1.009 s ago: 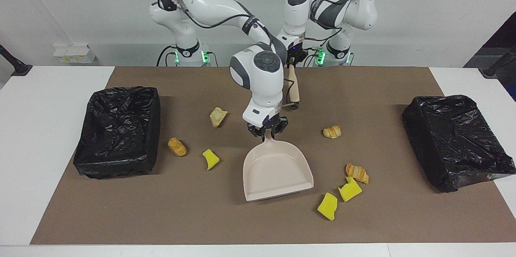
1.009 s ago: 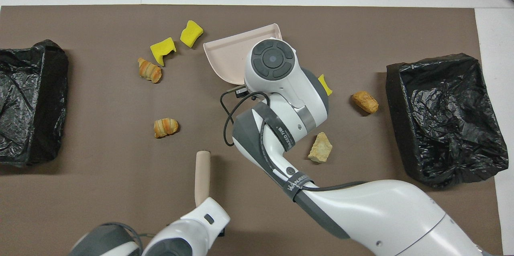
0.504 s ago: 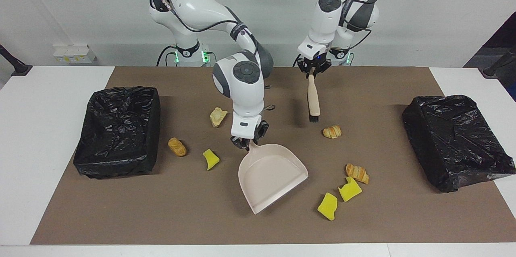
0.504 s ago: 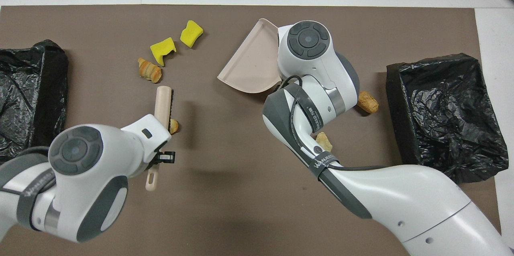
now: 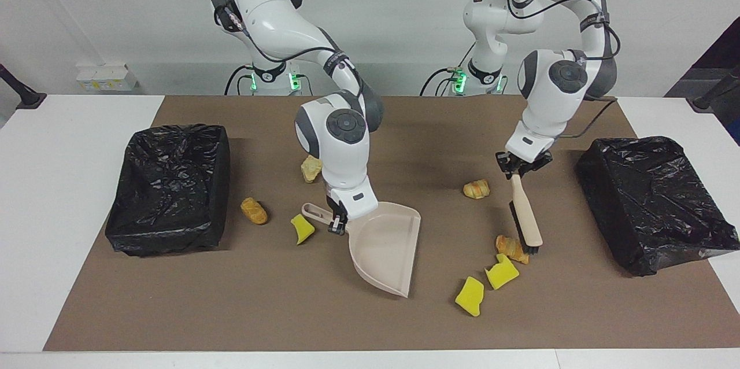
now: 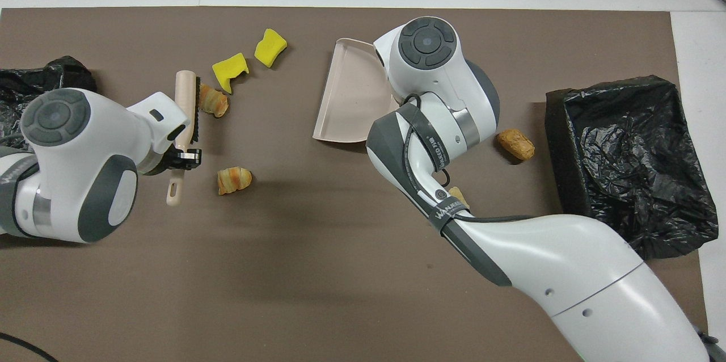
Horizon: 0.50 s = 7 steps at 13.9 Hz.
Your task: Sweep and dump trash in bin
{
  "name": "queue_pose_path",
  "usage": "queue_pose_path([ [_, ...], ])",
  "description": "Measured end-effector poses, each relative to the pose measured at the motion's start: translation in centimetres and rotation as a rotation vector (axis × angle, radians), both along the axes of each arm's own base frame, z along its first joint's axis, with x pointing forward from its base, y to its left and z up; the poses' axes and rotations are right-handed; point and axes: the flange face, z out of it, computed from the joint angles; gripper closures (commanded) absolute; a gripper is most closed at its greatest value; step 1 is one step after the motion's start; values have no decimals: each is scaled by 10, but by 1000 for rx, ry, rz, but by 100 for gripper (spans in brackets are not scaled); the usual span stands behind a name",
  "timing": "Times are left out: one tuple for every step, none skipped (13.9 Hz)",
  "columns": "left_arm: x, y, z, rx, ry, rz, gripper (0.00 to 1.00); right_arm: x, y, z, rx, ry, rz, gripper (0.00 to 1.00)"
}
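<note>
My right gripper (image 5: pixel 337 222) is shut on the handle of the beige dustpan (image 5: pixel 384 247) (image 6: pixel 351 95), whose open mouth faces the left arm's end of the table. My left gripper (image 5: pixel 520 169) (image 6: pixel 181 155) is shut on the beige hand brush (image 5: pixel 527 216) (image 6: pixel 185 95). Its bristles are in the air near a croissant-like lump (image 5: pixel 509 246) (image 6: pixel 213 101). Two yellow sponge pieces (image 5: pixel 502 272) (image 5: pixel 470 296) lie just beside that lump. Other trash is scattered: a croissant (image 5: pixel 476 188), a yellow sponge piece (image 5: pixel 302 228), a golden lump (image 5: pixel 254 210) and a beige chunk (image 5: pixel 311 168).
A black-lined bin (image 5: pixel 170 184) stands at the right arm's end of the brown mat, and another (image 5: pixel 653 201) at the left arm's end. In the overhead view the right arm hides the sponge piece by the dustpan handle.
The right gripper has swung the dustpan round so its mouth faces the left arm's end. The left arm has carried the brush out over the mat through the air to near the croissant-like lump.
</note>
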Motion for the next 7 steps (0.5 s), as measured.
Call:
queue_pose_path([
  [17,10,-2,-1,-7,-20,100,3,2,-3,-1,1,36,100],
  [31,14,-6,2,-9,-46,100,5,5,-5,-1,1,72,100],
  [41,13,-14,7,-4,-83,100,6,9,-9,-3,3,109,100],
  [49,11,-22,10,2,-131,100,7,12,-12,-10,3,149,100],
  [55,9,-26,8,5,-170,100,9,15,-14,-23,-2,191,100],
  [60,6,-29,7,6,-199,100,9,17,-14,-32,-1,236,100],
  [63,3,-32,4,8,-218,100,8,18,-15,-43,12,268,100],
])
